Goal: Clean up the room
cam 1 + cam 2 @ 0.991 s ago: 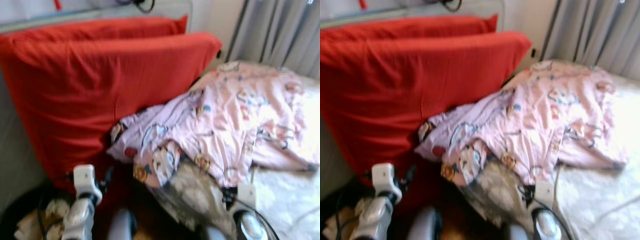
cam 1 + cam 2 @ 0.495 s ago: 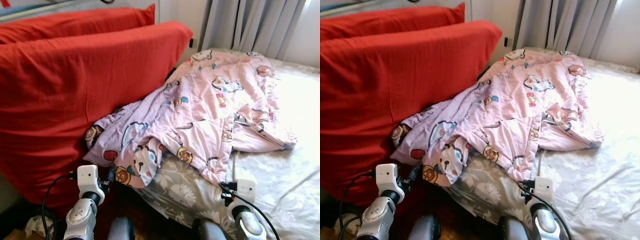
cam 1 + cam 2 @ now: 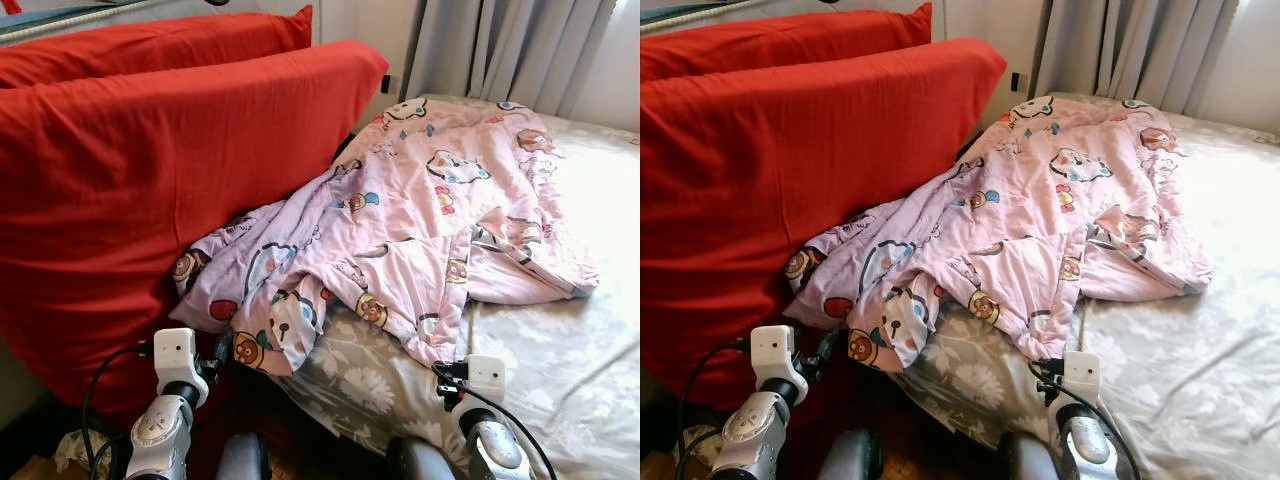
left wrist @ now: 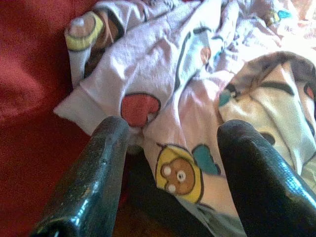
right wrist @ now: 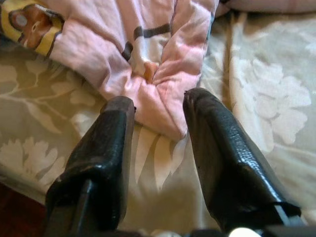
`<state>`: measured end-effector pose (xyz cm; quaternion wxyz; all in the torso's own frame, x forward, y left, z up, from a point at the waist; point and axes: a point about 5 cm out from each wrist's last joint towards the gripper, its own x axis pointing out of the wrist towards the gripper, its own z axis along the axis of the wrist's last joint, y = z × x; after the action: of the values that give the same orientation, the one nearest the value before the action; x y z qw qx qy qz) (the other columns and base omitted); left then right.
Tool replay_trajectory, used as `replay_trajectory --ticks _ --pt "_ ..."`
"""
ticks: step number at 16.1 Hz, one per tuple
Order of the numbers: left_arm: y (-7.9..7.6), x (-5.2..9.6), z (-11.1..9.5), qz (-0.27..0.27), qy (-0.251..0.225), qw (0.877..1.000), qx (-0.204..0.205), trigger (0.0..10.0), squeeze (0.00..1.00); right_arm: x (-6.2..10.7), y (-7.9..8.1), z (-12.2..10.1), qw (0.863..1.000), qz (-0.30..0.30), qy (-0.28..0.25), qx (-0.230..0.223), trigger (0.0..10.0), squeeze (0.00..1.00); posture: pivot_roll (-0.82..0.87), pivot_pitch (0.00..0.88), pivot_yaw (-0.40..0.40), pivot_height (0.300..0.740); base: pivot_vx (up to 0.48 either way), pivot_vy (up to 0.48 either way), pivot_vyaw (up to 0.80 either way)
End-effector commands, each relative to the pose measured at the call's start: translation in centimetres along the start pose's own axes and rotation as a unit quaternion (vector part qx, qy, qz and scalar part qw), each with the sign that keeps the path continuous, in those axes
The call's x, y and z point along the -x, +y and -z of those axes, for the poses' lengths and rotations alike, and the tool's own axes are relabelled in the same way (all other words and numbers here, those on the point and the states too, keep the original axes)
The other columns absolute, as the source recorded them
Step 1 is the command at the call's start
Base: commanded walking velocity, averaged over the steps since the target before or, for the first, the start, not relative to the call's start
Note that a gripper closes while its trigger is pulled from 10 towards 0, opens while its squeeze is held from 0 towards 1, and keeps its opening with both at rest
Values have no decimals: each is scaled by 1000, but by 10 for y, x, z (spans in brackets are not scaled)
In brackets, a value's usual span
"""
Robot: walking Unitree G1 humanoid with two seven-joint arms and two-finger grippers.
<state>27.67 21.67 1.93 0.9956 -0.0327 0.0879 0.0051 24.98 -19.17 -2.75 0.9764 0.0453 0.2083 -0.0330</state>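
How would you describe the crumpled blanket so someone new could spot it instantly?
Find the bed with the grey floral sheet; two big red pillows stand along its left side. The blanket lies heaped from them across the sheet. It alone is pale pink with cartoon animals.

Quick count of what's being seen here: two big red pillows (image 3: pixel 170 190) are propped one behind the other, one crumpled pink cartoon-print blanket (image 3: pixel 420 220) lies over one bed sheet (image 3: pixel 560 370) with a grey floral print, and one set of grey curtains (image 3: pixel 510 50) hangs behind.
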Motion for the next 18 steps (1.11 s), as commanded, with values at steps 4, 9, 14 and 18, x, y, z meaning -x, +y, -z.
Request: replay_trajectory --ticks 4,9,14,18 --pt "-1 1 -6 15 -12 1000 -10 10000 0 -10 -4 -22 1000 7 -30 -1 10000 0 82 6 -7 592 353 0 0" --pt "-1 5 -7 8 -17 1000 -6 10000 0 -14 -2 -29 999 -3 -34 5 10000 0 106 41 -31 592 395 0 0" --pt "4 15 -5 5 -22 1000 -12 10000 0 -19 2 -35 999 -8 -32 7 10000 0 122 93 -43 592 156 0 0" --pt "4 20 -10 7 -29 999 -15 10000 0 -23 -7 -43 1000 17 -26 -1 10000 0 144 148 -51 592 0 0 0"
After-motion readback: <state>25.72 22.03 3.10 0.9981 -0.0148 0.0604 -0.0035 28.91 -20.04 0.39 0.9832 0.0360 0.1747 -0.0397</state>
